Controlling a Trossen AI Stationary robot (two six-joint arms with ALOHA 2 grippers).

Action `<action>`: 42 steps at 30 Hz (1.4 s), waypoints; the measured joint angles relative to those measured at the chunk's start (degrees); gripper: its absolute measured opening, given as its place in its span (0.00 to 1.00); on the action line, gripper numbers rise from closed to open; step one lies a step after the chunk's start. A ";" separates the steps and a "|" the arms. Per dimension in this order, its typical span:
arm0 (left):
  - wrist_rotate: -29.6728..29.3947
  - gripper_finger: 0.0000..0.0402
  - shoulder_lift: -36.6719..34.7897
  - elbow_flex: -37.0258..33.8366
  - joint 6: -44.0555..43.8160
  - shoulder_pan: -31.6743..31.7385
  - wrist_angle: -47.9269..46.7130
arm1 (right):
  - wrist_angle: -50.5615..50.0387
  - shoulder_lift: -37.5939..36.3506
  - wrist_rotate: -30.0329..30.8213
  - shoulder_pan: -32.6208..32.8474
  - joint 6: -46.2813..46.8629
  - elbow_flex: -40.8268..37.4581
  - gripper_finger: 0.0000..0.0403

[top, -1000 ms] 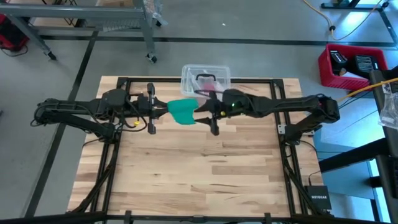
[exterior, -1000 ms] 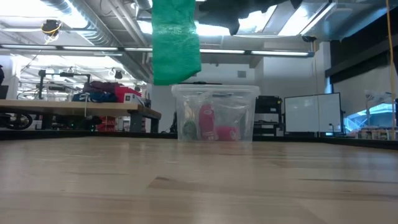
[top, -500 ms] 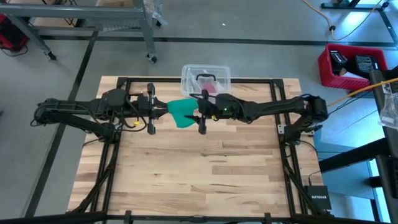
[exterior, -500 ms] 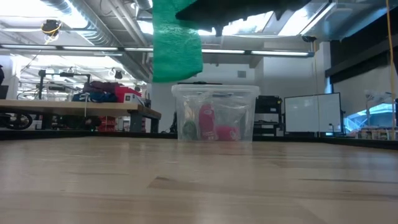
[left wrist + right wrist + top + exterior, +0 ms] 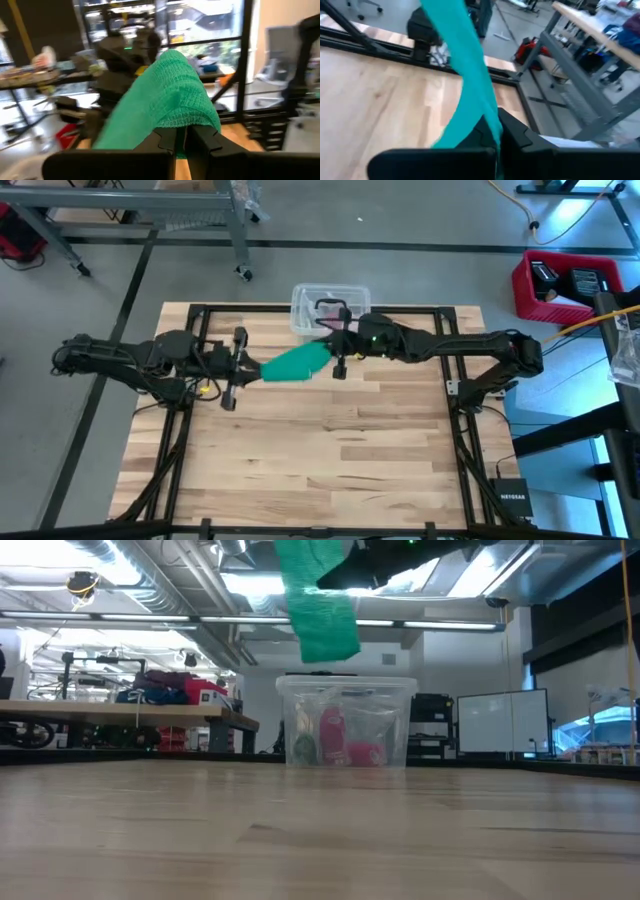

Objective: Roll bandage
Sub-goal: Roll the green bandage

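1. Right tool (image 5: 337,352) sits above the far middle of the desk (image 5: 330,470), its fingers pressed together on one end of the bandage (image 5: 296,363); the right wrist view shows the teal strip running out from between the dark fingers (image 5: 512,131).
2. Left tool (image 5: 245,370) pinches the other end, and in its wrist view the green weave bunches just over the closed fingers (image 5: 167,137).
3. Seen from above, the bandage spans the gap between the two tools, held in the air well off the desk. Its long axis runs from about 8 o'clock at the left tool to about 2 o'clock at the right.
4. From the right tool the cloth lies toward 8 o'clock; from the left tool, toward 2 o'clock. Neither arm is nearer, since each holds an end.
5. In the low view a loose fold hangs down above the clear tub (image 5: 346,722), which stands at 12 o'clock near the desk's far edge.
6. My judgement: rolling turns on winding one end along that slanted axis toward the other.
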 joint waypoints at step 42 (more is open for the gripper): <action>-30.70 0.03 -3.26 -0.69 31.91 5.15 4.25 | -8.50 -5.27 -8.28 9.81 10.29 -0.94 0.01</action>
